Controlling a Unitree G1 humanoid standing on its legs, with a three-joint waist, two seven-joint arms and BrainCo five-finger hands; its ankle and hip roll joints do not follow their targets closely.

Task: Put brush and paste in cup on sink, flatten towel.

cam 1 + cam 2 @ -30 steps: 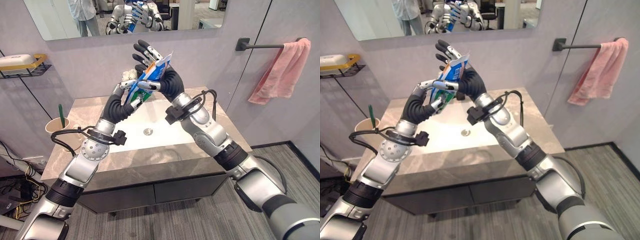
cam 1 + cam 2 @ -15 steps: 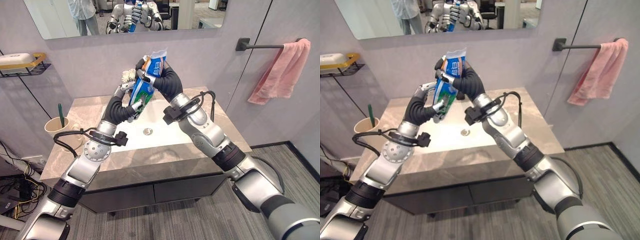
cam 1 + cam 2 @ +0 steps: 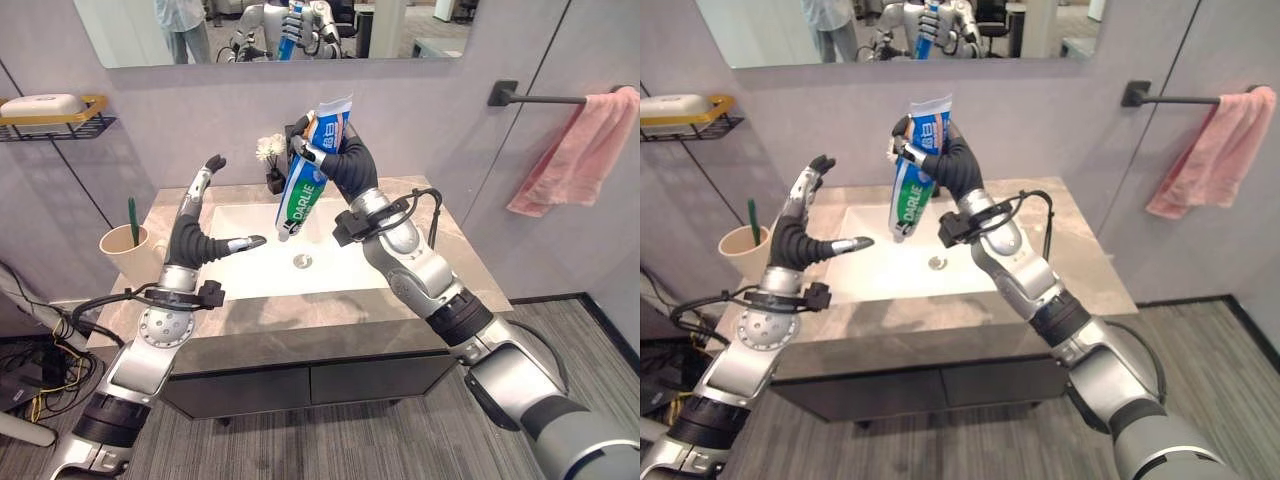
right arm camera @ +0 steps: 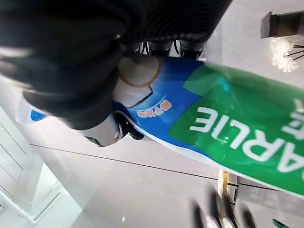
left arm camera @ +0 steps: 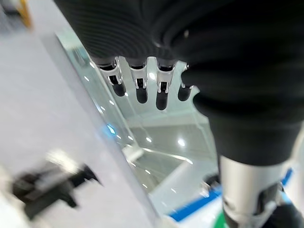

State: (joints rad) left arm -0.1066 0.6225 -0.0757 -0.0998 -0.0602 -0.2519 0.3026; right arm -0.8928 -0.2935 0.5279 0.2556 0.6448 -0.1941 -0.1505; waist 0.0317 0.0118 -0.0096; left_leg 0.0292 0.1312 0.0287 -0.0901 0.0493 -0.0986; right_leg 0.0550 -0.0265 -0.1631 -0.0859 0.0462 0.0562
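My right hand is shut on a large blue, white and green toothpaste tube, held cap-down above the sink basin; the right wrist view shows the tube close up under the curled fingers. To the left of the tube my left hand is raised and open, apart from it, fingers straight and thumb pointing at the tube. A beige cup with a green toothbrush standing in it sits on the counter's left end. A pink towel hangs bunched on the wall bar at the right.
A grey stone counter surrounds the basin, with a drain in the middle. A small vase of white flowers stands at the back. A yellow wall shelf holds a soap bar. A mirror reflects a person.
My left hand has let go of the tube and drawn away to the left, opening. The right hand now holds the tube alone. The camera has shifted a little.
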